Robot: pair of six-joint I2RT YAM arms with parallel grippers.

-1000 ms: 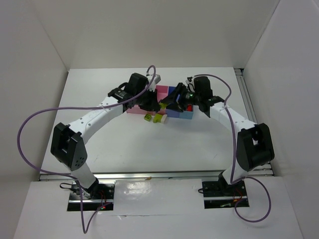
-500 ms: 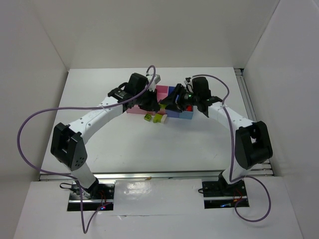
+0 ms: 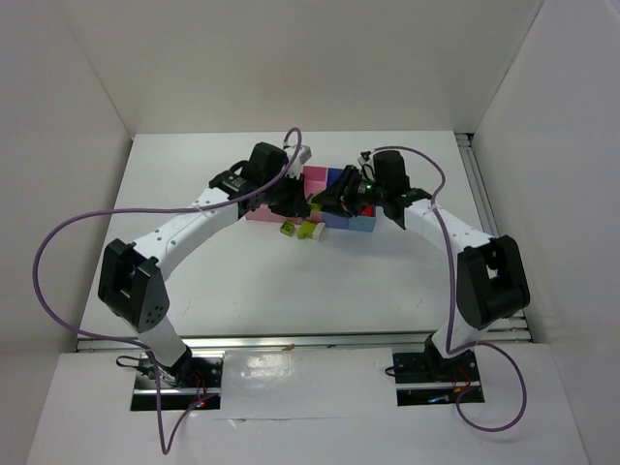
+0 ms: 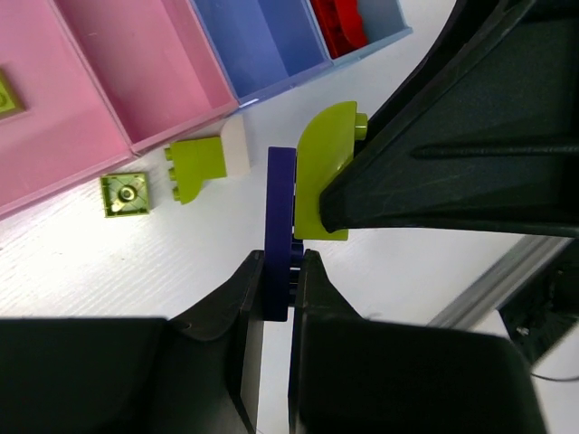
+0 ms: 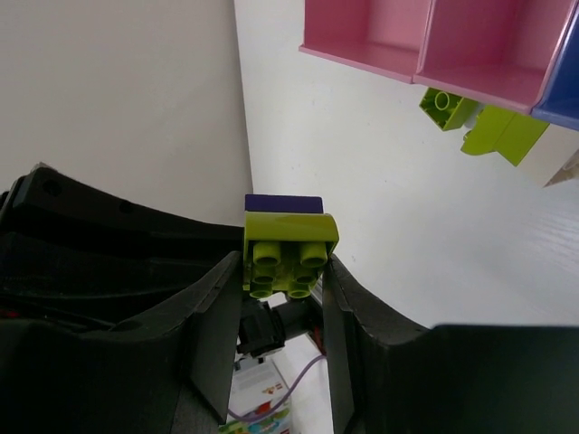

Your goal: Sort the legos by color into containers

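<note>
Both grippers meet in mid-air in front of the containers [image 3: 360, 224]. My left gripper [image 4: 277, 271] is shut on a dark blue lego [image 4: 279, 226], held upright on edge. A yellow-green lego [image 4: 321, 172] is stuck to its side. My right gripper [image 5: 282, 271] is shut on that yellow-green lego [image 5: 289, 244], studs toward its camera, the dark blue lego [image 5: 284, 203] behind it. Red legos [image 4: 342, 23] lie in the end light blue bin. One yellow-green piece [image 4: 7, 95] lies in the wide pink bin [image 4: 54, 127].
On the table before the bins lie a small square yellow-green lego [image 4: 126, 193] and a yellow-green lego [image 4: 199, 165] joined to a whitish one [image 4: 237, 149]. The narrower pink bin [image 4: 154, 72] and the light blue bin [image 4: 262, 41] beside it show nothing inside.
My right gripper has closed onto the yellow-green lego. The left arm has stayed put.
</note>
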